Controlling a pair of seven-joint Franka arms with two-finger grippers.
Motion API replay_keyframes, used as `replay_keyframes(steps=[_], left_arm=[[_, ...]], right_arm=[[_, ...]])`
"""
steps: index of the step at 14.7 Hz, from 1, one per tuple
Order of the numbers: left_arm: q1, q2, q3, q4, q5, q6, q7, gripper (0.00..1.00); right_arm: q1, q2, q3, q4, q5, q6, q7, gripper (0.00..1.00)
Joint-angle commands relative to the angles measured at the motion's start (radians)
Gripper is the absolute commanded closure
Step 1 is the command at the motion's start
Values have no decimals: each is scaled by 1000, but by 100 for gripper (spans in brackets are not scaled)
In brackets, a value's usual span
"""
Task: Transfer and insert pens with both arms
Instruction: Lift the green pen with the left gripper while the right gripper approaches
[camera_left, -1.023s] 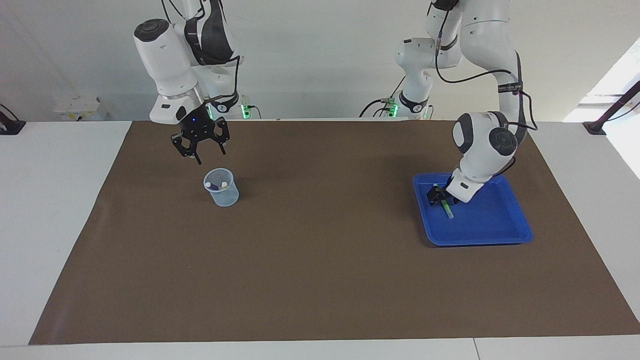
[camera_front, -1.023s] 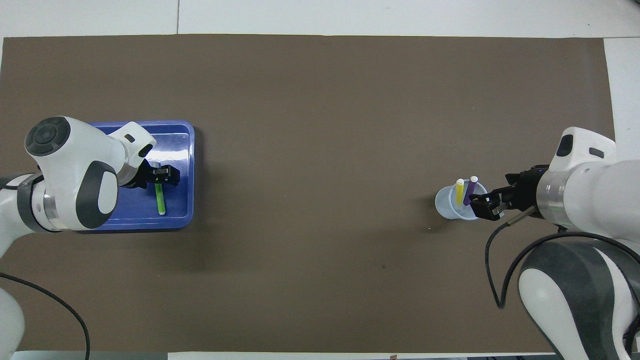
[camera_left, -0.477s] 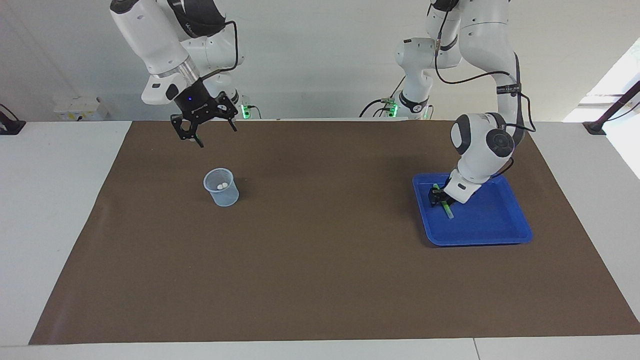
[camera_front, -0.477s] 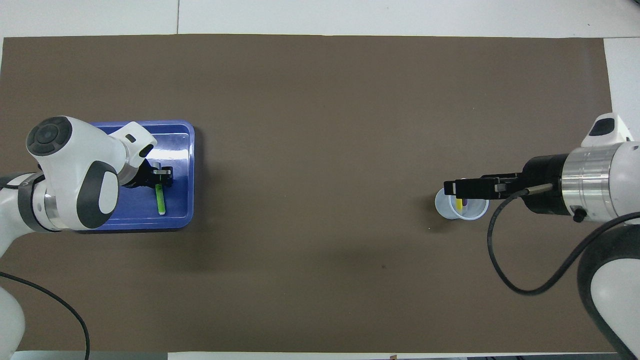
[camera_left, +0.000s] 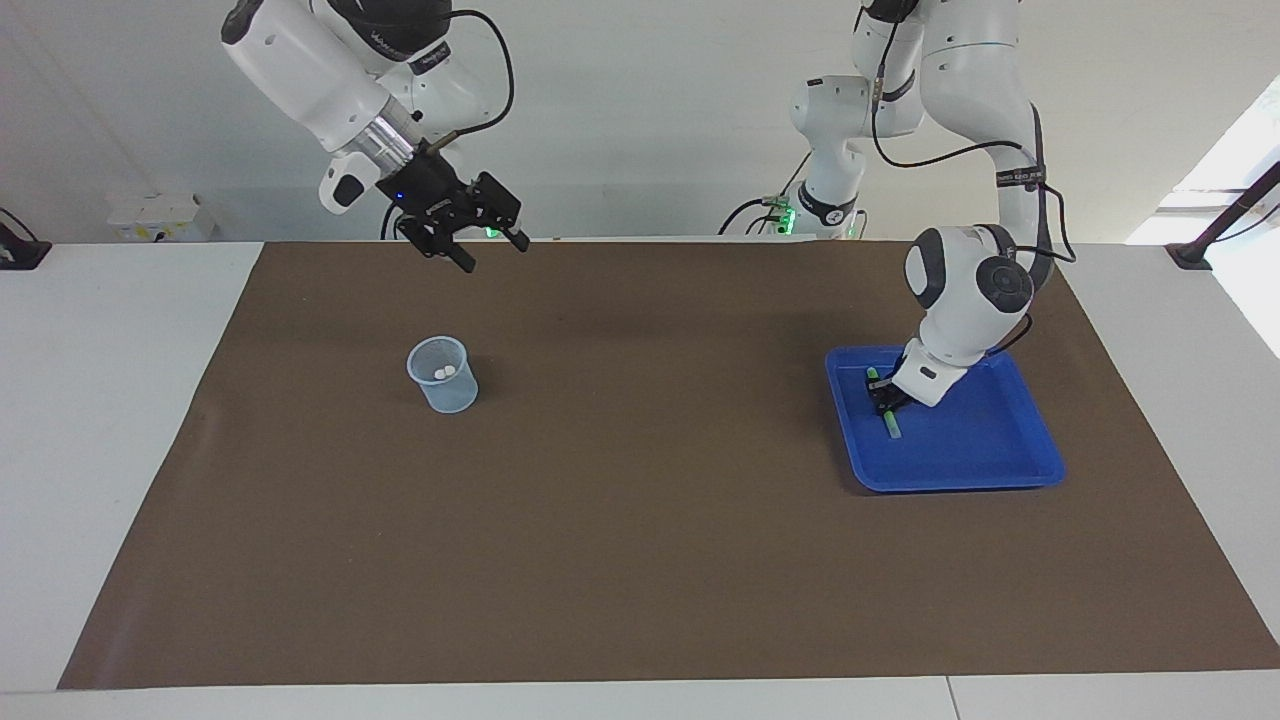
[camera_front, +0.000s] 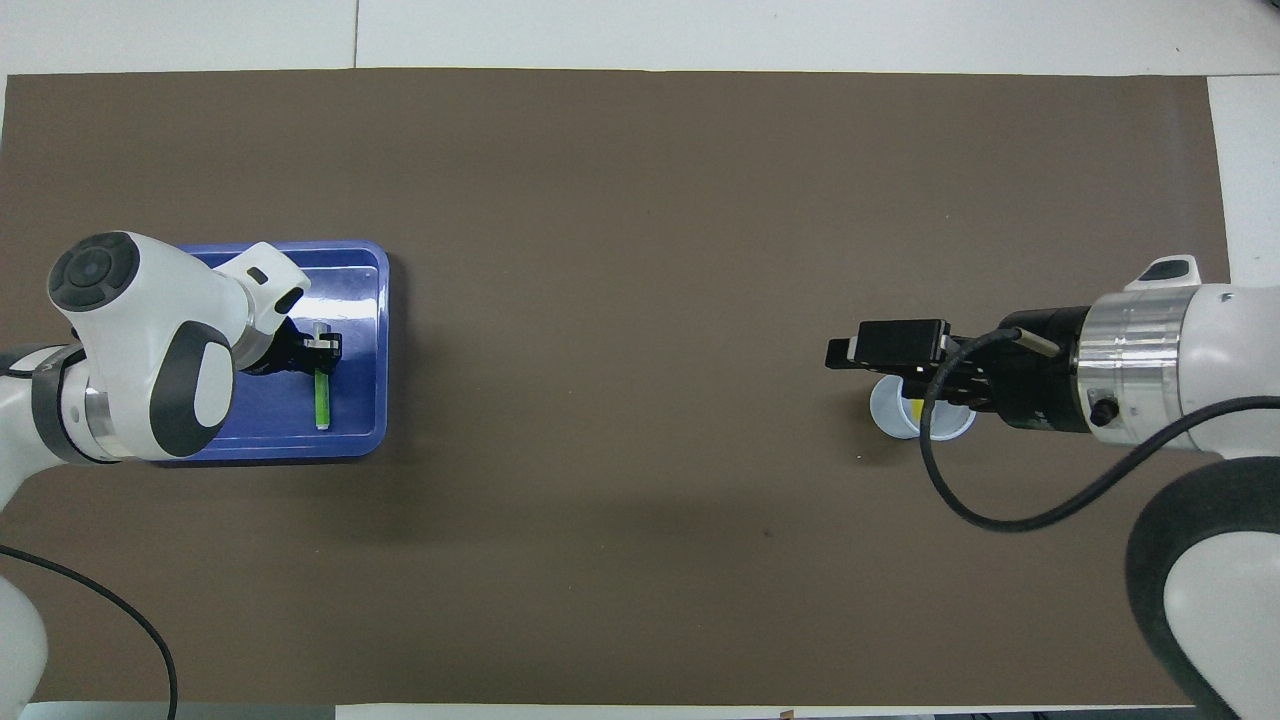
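Observation:
The green pen (camera_left: 891, 422) (camera_front: 321, 398) is low in the blue tray (camera_left: 1000, 455) (camera_front: 356, 440) at the left arm's end of the table. My left gripper (camera_left: 880, 395) (camera_front: 322, 346) is shut on the pen's end farther from the robots. A translucent cup (camera_left: 441, 378) (camera_front: 888, 412) stands at the right arm's end. It holds two pens, showing only as whitish caps (camera_left: 443, 373) in the facing view. The overhead view shows a bit of the yellow pen (camera_front: 916, 408); the purple pen is hidden. My right gripper (camera_left: 492, 252) (camera_front: 836, 353) hangs open and empty, high over the mat beside the cup.
A brown mat (camera_left: 640, 560) covers most of the white table (camera_left: 110, 420). The tray holds nothing besides the green pen. A white socket box (camera_left: 160, 215) sits by the wall at the right arm's end.
My left gripper has shut on the green pen in the tray. My right gripper has risen from just over the cup, tilted, and swung toward the table's middle.

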Motion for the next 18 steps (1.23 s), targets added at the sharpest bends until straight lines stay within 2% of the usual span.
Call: replay_keyframes(steps=[1,5,8,9,13,14,15,18], left_arm=[[4,-9,-1,110,-4,-183,-27,100],[-9,-31,-1,320,-130,-508,-284,100],[-13,-54,-6,409,-281,-630,-621,100],[-15,-83,-9,406,-340,-634,-759,100],[-61,-178,-9,365,-500,-636,-1090,100],[-78,-204,-10,337,-532,-624,-1170,100],[-91,-224,-9,314,-566,-612,-1220,100],[-159,-262,-9,250,-632,-531,-1338,100]], right_arm=[[78,6,0,-23,25,133,128,0],[127,1,0,-43,25,178,164,0],[159,9,0,-43,25,188,164,0],[165,11,0,-43,23,197,166,0],[204,26,2,-50,23,217,164,0],[233,38,2,-50,23,278,170,0],[260,46,2,-51,23,335,169,0],[267,55,2,-54,23,356,162,0]])
